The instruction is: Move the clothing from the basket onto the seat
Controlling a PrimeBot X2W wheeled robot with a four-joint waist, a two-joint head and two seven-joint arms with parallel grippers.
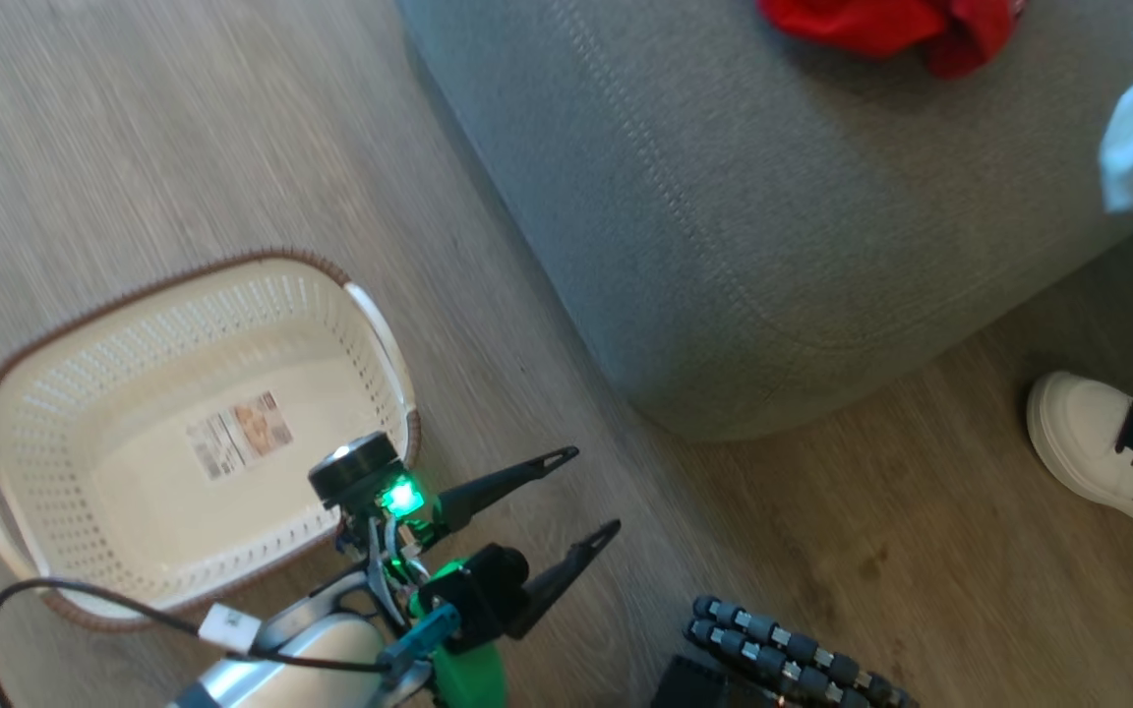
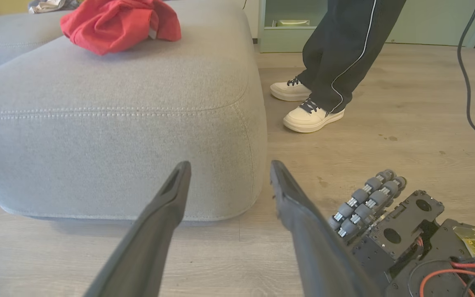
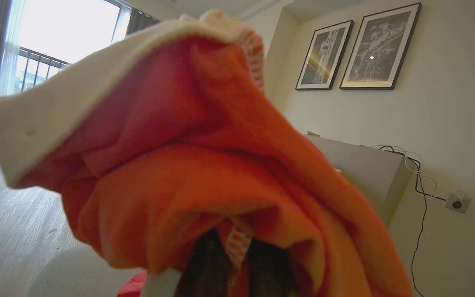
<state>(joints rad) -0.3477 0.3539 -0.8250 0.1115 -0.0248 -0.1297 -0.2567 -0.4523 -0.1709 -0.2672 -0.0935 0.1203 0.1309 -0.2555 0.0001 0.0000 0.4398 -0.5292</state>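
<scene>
In the head view, the small cream-white perforated plastic basket [image 1: 262,305] with a brown woven-look rim stands on the wood floor [image 1: 134,128]. It holds nothing but its label sticker [image 1: 239,435]. The left gripper [image 1: 591,490] hangs just beside the basket's near corner, its two dark fingers spread wide and empty. The large grey upholstered seat [image 1: 773,226] lies beyond, with a crumpled bright red garment [image 1: 881,22] on its far part and a person's white shoe [image 1: 1098,452] on the floor nearby. The left wrist view shows that red garment [image 2: 114,24] resting on the seat [image 2: 118,123], well apart from the open fingers. In the right wrist view, the right gripper [image 3: 237,268] is clamped on a second garment [image 3: 188,165], red-orange with white trim, which drapes over its fingers in the air with a corner of the seat [image 3: 72,268] below. By my reading the basket is emptied and one piece is delivered. What remains is to lower the held piece onto the seat and release it.
</scene>
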